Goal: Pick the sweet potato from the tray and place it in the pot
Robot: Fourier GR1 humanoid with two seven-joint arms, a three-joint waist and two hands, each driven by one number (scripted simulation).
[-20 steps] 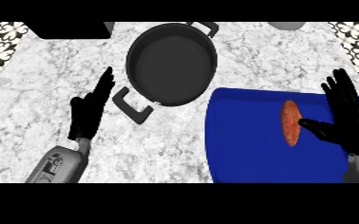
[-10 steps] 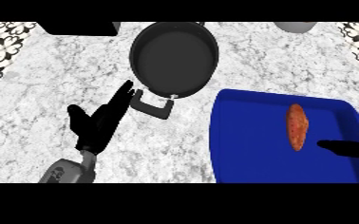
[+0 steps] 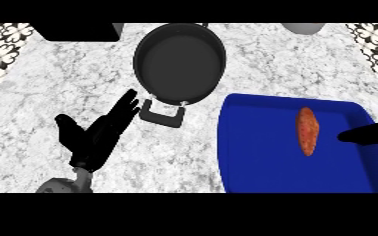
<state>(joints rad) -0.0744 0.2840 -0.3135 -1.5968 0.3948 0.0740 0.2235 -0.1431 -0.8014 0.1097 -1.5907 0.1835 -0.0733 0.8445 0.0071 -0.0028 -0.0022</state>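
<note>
An orange sweet potato (image 3: pixel 306 130) lies lengthwise on the right part of the blue tray (image 3: pixel 255 150). The dark round pot (image 3: pixel 179 62) stands behind and to the left of the tray, with nothing in it and its near handle (image 3: pixel 162 115) toward me. My left hand (image 3: pixel 94 136) is open on the counter, its fingers stretched up and right and ending just left of that handle. Only a small black part of my right hand (image 3: pixel 359 135) shows at the right edge, just right of the sweet potato and apart from it.
A black block (image 3: pixel 77 31) sits at the back left and a grey rounded object (image 3: pixel 303 27) at the back right. Patterned wall shows at both top corners. Marble counter (image 3: pixel 66 85) spreads left of the pot.
My right hand has slid off to the right until only a tip shows. The left hand has moved right, closer to the pot's near handle. The sweet potato lies as before.
</note>
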